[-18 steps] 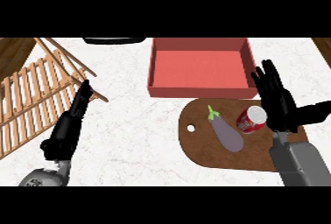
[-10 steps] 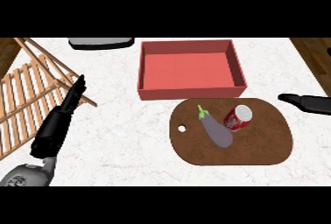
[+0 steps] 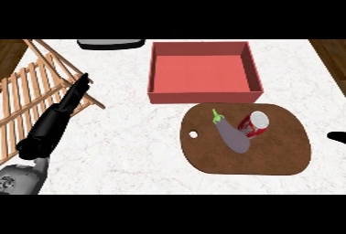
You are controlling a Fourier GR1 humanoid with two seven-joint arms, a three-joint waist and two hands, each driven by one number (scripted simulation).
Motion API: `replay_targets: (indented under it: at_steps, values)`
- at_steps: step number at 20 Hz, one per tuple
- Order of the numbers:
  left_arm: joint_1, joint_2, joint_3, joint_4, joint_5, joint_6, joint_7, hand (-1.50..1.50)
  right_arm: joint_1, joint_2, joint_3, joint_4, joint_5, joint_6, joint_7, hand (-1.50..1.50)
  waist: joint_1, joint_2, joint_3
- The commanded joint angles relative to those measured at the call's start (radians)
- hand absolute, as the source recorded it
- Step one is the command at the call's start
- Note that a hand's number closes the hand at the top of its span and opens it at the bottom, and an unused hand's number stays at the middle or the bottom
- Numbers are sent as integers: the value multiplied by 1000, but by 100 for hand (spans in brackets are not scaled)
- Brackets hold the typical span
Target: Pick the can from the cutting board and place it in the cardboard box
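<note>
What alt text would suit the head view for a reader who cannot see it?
A red cylindrical can sits beside a purple eggplant on a brown oval cutting board, near a red open rectangular box. The robot's black left hand rests open at the left; its right hand barely shows at the right edge.

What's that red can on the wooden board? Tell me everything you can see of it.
The can is small and red-sided, with a pale round top facing the view's upper right; it looks like metal. It sits on the right half of the brown board, close beside the eggplant on its left; whether they touch is unclear. No hand holds it.
</note>
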Motion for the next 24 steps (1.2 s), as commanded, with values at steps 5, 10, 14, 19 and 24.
replay_targets:
  at_steps: [5, 10, 14, 19, 24]
  values:
    - [-49, -19, 8, 63, -8, -37, -27, 0, 36, -206, 75, -219, 113, 200, 297, -150, 29, 10, -2]
    - [-52, -28, -14, 23, -17, -48, -7, 0, -76, -300, 179, -319, 46, 400, 555, -150, 70, 13, -3]
    - [-78, -46, -25, 59, -30, -67, -18, 0, -188, -259, 339, -360, 84, 472, 744, -150, 88, 19, -2]
    - [-90, -43, -8, 64, -27, -99, -35, 0, -351, -135, 492, -318, 91, 564, 971, -150, 91, 17, -1]
    - [-93, -74, -9, 51, -45, -73, 4, 0, -498, -20, 548, -266, 1, 630, 1147, -150, 78, 12, -1]
